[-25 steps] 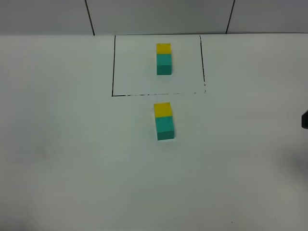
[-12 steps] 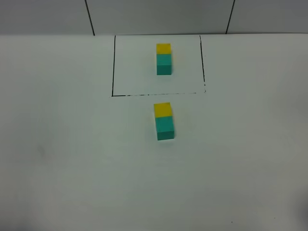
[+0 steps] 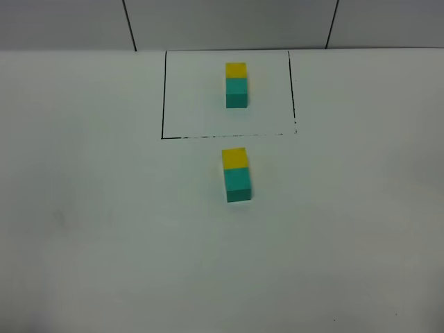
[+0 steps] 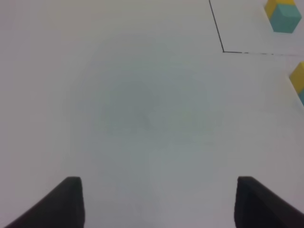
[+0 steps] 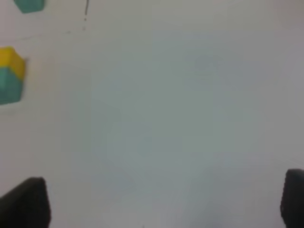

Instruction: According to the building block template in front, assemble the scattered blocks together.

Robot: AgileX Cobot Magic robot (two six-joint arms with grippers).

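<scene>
The building block template (image 3: 236, 83), a yellow cube joined to a teal one, sits inside a thin black outline (image 3: 164, 97) at the back of the table. Just in front of the outline the scattered blocks stand pressed together: the yellow cube (image 3: 234, 157) on the far side, the teal cube (image 3: 238, 183) on the near side. Neither gripper shows in the high view. In the left wrist view my left gripper (image 4: 159, 204) is open over bare table, with the yellow cube (image 4: 298, 76) at the frame edge. My right gripper (image 5: 159, 204) is also open and holds nothing, the joined pair (image 5: 9, 76) far off to one side.
The white table (image 3: 104, 229) stretches wide around the blocks. A grey panelled wall (image 3: 229, 21) with dark seams runs behind the table's back edge.
A dark part of the right arm at the right edge of the high view has drawn out of sight. The blocks have not moved.
</scene>
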